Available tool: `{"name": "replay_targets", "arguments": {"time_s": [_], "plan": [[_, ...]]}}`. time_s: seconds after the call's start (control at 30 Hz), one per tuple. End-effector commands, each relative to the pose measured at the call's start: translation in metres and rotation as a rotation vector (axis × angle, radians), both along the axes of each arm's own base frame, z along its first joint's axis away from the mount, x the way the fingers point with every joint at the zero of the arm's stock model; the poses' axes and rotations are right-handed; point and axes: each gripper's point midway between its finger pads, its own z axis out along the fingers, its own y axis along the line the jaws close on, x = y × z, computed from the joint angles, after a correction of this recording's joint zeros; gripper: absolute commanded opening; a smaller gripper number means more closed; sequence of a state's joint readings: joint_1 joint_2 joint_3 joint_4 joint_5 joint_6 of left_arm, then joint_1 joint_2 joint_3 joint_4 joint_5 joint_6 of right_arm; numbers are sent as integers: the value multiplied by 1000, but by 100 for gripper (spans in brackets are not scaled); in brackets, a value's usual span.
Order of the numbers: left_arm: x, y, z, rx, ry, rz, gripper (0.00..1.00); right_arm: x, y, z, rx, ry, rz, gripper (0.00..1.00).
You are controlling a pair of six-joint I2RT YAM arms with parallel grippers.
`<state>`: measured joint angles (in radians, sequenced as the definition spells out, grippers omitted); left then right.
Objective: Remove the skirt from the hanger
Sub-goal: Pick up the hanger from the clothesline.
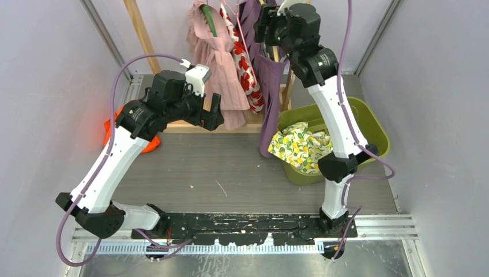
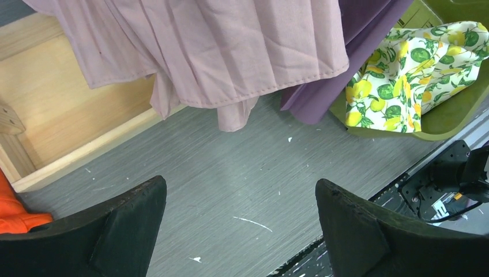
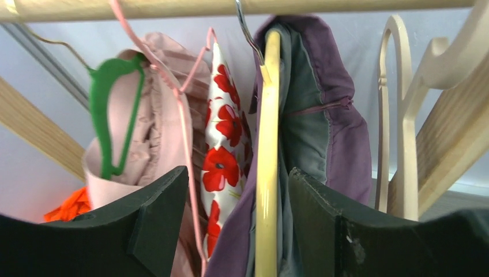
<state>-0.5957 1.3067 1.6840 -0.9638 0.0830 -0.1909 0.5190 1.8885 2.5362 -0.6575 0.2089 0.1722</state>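
A purple skirt [image 3: 340,133] hangs on a pale wooden hanger [image 3: 266,144] from the wooden rail [image 3: 173,7]. In the top view the purple skirt [image 1: 268,75] drapes down toward the bin. My right gripper [image 3: 237,173] is open, high at the rail [image 1: 262,26], its jaws standing either side of the hanger bar and the skirt's waist without closing on them. My left gripper [image 2: 241,196] is open and empty, well above the grey table [image 1: 214,112], just in front of the hem of a pink pleated skirt [image 2: 230,52]. The purple hem [image 2: 369,34] hangs to its right.
A poppy-print garment [image 3: 228,144] on a pink wire hanger and the pink skirt on a green hanger [image 3: 106,115] hang left of the purple one. Empty wooden hangers [image 3: 398,115] hang right. A green bin [image 1: 369,124] holds a lemon-print cloth [image 1: 300,147]. Orange cloth [image 1: 112,130] lies left by the rack's wooden base [image 2: 52,98].
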Motion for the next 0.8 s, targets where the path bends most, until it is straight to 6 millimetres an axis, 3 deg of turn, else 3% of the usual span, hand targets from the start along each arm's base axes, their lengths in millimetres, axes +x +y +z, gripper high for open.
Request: {"name": "replay_targets", "arguments": {"time_s": [0.0,0.1,0.57,0.77], "plan": [[2,-2,18,-40,-74,-3,99,14,-14,21,10,-89,-79,69],[-3,7,26,-32,-102,6,99,24,-15,15,6,-87,-94,69],[-5,20,21,24,-116,29,99,57,-6,-9,7,-69,-116,64],[-6,26,15,45,-115,43,100,62,-4,-22,3,-40,-116,48]]}}
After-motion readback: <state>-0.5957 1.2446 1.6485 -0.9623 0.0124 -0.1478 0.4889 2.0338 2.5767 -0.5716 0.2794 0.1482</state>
